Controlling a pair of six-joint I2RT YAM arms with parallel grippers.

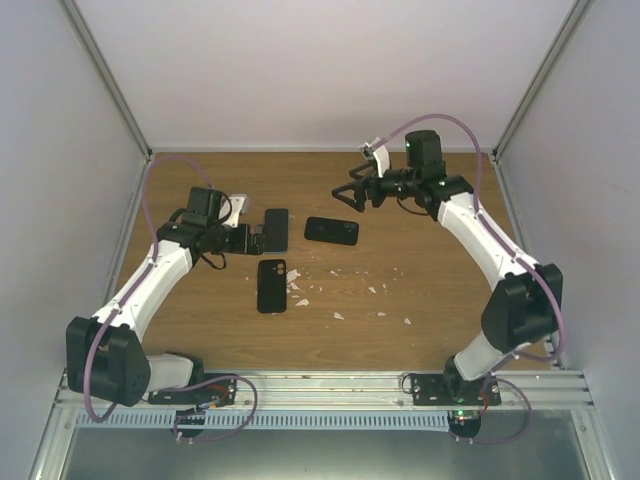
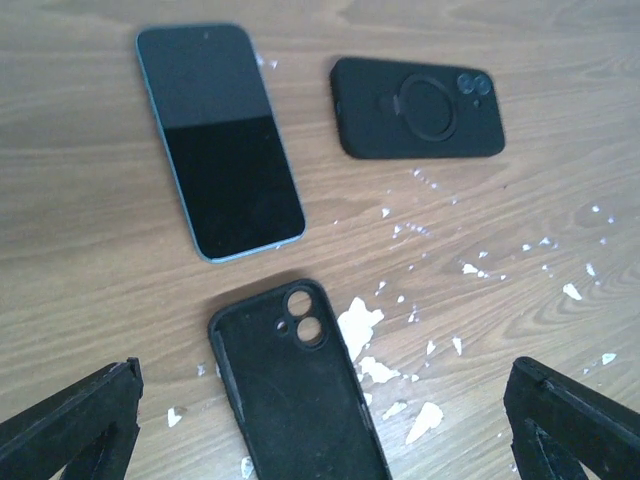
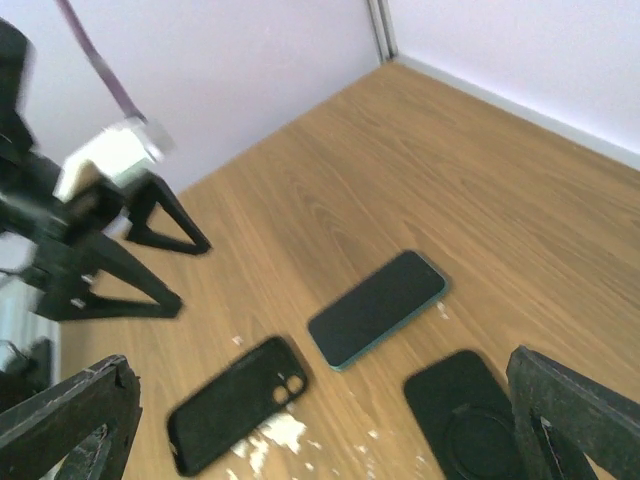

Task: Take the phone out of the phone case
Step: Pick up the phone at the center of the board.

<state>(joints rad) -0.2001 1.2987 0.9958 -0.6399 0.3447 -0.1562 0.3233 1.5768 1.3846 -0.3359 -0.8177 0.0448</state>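
Watching left gripper [image 2: 320, 425] — jaws released like right gripper's [image 1: 347, 196], nothing held; retreating low could clip empty case [image 2: 295, 390] or phone [image 2: 220, 140].

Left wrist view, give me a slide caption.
Bare phone lies screen-up beside an empty black case on the flake-strewn wooden table.

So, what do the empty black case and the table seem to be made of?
The empty case looks like matte rubber or silicone: dull black, no glare. The table looks like wood or wood-print laminate: brown grain lines, slight sheen; which, I cannot tell.
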